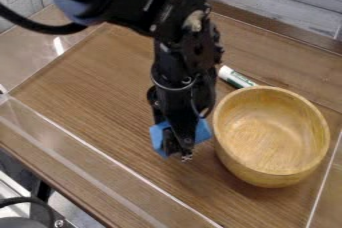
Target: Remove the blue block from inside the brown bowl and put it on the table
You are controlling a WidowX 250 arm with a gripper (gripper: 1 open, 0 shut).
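Note:
My gripper [179,144] is shut on the blue block [163,138], which peeks out bright blue on both sides of the fingers. Block and gripper are low over the table [94,82], just left of the brown bowl [273,133]. Whether the block touches the wood I cannot tell. The bowl's golden inside holds nothing. The black arm comes down from the upper left and hides the tabletop behind it.
A small white-and-green tube [239,76] lies on the wood behind the bowl, partly hidden by its rim. Clear acrylic walls [30,122] run along the table's edges. The bowl sits close to the right-hand edge.

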